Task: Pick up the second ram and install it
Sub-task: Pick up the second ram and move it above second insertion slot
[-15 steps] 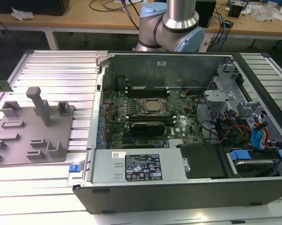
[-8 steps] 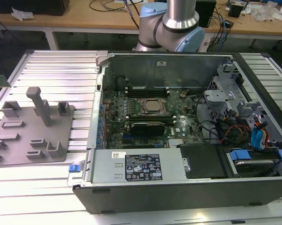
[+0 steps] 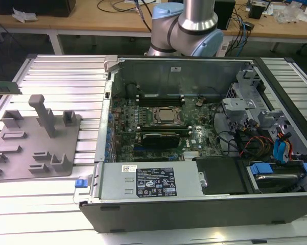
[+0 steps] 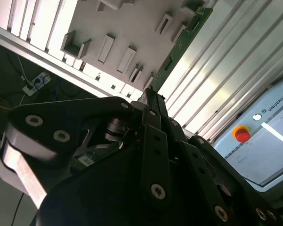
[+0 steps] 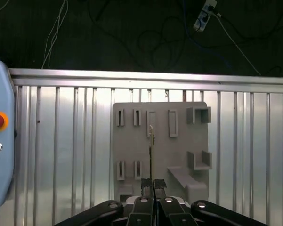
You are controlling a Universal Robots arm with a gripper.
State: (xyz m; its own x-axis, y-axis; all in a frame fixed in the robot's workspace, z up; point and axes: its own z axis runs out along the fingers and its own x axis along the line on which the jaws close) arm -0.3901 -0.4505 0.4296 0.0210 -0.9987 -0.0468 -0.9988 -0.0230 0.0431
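The second ram (image 3: 5,88) is a narrow green stick hanging in the air at the exterior view's far left, above and behind the grey fixture plate (image 3: 36,148). In the second wrist view the ram (image 4: 183,42) runs out from the tips of my gripper (image 4: 150,94), which is shut on one end of it. In the first wrist view the gripper (image 5: 153,182) looks straight down on the plate (image 5: 132,146), and the ram (image 5: 151,150) appears edge-on as a thin line over the plate's slots.
The open computer case (image 3: 194,204) fills the exterior view's middle and right, with the motherboard's memory slots (image 3: 158,95) behind the silver processor (image 3: 166,116). A teach pendant (image 5: 0,141) lies on the ribbed table beside the plate. Cables hang beyond the table edge.
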